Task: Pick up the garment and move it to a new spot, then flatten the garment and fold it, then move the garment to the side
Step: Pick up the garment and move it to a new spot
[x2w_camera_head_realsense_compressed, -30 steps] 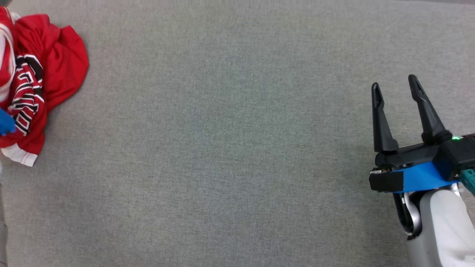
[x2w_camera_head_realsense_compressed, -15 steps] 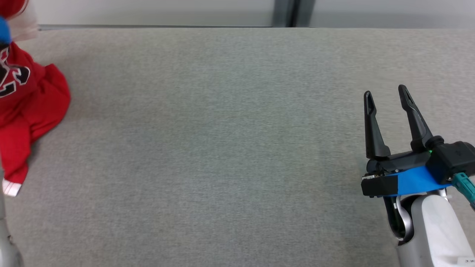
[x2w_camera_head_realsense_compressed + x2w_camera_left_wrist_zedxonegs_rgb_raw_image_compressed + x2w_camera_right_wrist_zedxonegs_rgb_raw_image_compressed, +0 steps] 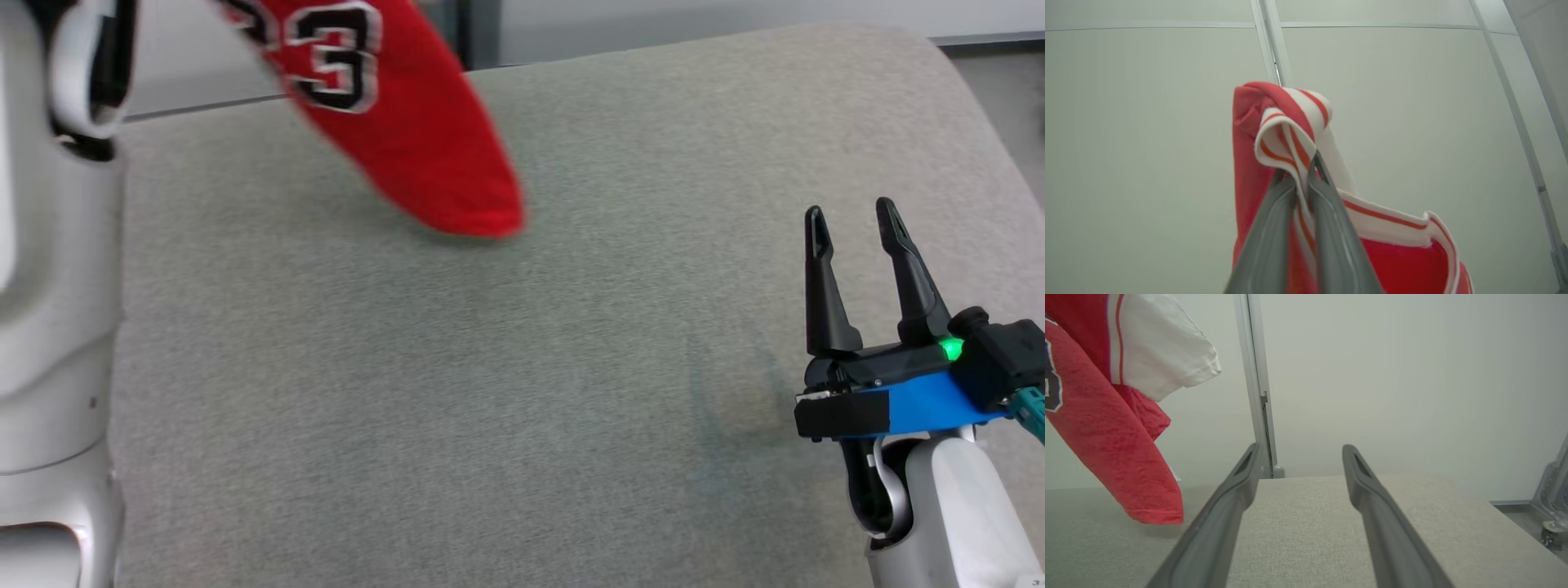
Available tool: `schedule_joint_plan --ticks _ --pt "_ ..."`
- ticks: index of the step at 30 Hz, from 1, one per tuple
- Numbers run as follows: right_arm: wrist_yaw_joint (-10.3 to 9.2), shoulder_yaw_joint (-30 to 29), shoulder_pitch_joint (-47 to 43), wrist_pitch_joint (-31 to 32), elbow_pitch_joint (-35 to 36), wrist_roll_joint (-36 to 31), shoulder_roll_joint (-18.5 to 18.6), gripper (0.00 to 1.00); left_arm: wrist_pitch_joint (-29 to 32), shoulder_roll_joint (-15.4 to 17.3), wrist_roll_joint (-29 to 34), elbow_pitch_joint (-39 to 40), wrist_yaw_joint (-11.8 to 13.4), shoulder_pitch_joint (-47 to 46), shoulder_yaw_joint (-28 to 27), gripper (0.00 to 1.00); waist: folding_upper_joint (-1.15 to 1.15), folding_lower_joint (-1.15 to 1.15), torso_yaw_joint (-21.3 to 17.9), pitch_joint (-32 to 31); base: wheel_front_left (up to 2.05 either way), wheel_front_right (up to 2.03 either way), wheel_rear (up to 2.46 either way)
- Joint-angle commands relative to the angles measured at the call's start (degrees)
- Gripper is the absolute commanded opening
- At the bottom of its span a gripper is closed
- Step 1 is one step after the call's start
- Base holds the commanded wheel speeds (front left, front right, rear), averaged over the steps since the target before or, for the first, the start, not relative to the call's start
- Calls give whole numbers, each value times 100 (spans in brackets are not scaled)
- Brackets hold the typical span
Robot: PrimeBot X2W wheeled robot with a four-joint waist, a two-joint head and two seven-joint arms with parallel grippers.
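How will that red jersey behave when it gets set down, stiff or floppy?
Probably floppy: the red fabric jersey droops in a long fold from the left gripper. Likely light, since one pinch on its striped trim carries it.

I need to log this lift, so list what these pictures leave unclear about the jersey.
Head view: the jersey is motion-blurred and cut off by the top edge, so its held end and most lettering are lost.
Left wrist view: the left fingers cover the pinched trim; the bottom edge cuts off the rest.
Right wrist view: the left and top edges crop the jersey; whether its low tip touches the grey surface is unclear.
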State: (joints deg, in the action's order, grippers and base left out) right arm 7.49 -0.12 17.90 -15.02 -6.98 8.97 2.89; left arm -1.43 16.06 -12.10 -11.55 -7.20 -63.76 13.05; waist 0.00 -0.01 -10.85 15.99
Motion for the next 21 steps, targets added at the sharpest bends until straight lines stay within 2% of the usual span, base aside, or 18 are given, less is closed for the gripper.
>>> schedule_joint_plan --ticks 1,10,21 --pt "1 5 -81 -22 16 59 -1 100 25 -65 -5 46 -32 -107 169 0 0 1 -212 -57 0 0 0" --pt "1 -84 -24 -22 73 150 1 100 -132 -443 -157 -139 -27 400 960 0 0 1 -344 32 0 0 0" --pt "1 -126 -82 -21 63 23 3 100 -732 -765 -503 -1089 17 2295 1514 0 0 1 9 -20 0 0 0"
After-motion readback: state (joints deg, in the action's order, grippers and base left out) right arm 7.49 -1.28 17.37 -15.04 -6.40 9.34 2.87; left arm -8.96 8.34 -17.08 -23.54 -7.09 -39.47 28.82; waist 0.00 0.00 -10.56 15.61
